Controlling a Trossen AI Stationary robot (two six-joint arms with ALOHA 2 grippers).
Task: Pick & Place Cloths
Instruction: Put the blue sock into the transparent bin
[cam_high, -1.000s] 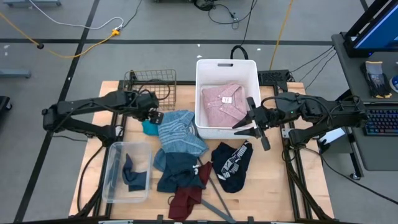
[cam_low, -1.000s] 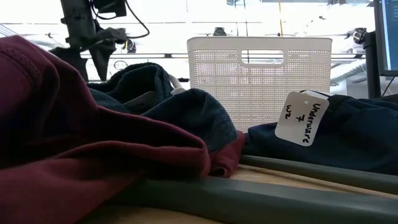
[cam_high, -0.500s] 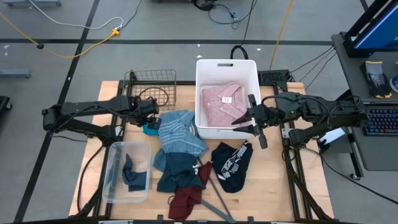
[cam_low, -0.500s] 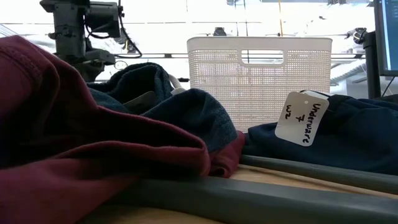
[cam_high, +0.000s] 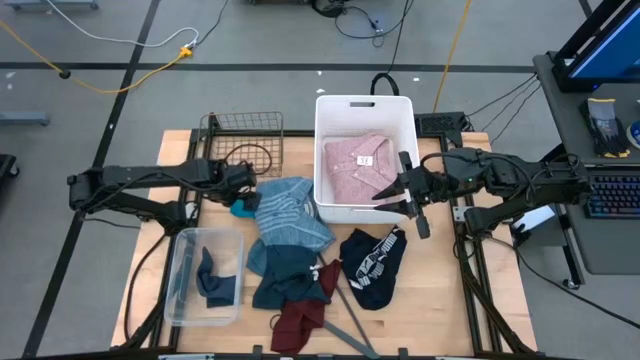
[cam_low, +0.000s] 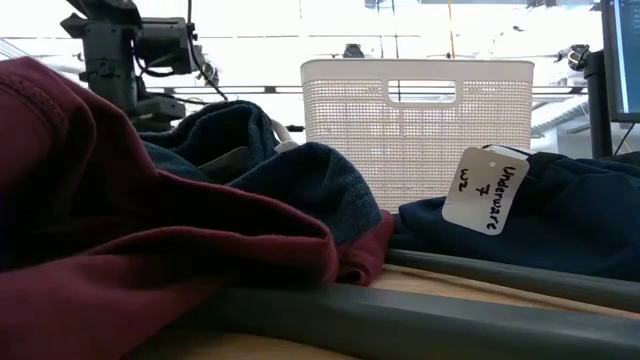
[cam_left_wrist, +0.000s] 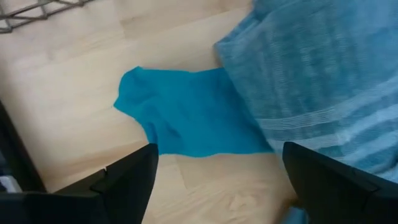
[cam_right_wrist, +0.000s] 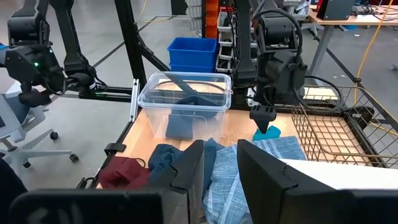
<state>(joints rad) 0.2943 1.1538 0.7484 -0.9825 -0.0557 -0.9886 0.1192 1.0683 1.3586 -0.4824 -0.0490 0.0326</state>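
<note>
Overhead, the left tool (cam_high: 243, 190) hangs left of centre in the high view, directly above a small teal piece (cam_high: 240, 207) that lies flat on the wooden counter (cam_high: 430, 300). The left wrist view shows its fingers (cam_left_wrist: 127, 180) spread apart on either side of this teal piece (cam_left_wrist: 186, 121), with nothing between them; one edge of the teal cloth is tucked under the light-blue striped shirt (cam_left_wrist: 323, 81).

At centre of the high view, the striped shirt (cam_high: 290, 212) tops a heap that continues downward into a dark teal garment (cam_high: 283, 272) and a maroon garment (cam_high: 298, 322). A grey hanger (cam_high: 350, 320) lies at lower centre, beside the navy white-printed top (cam_high: 372, 265).

At upper centre stands a white basket (cam_high: 364, 103) holding the pink collared shirt (cam_high: 358, 168). The right tool (cam_high: 408, 198) hangs at the basket's right rim, its fingers (cam_right_wrist: 186, 171) slightly parted and empty.

At lower left, a clear plastic bin (cam_high: 180, 285) contains a small blue piece (cam_high: 215, 282). A wire basket (cam_high: 243, 135) sits at upper left of the counter.
</note>
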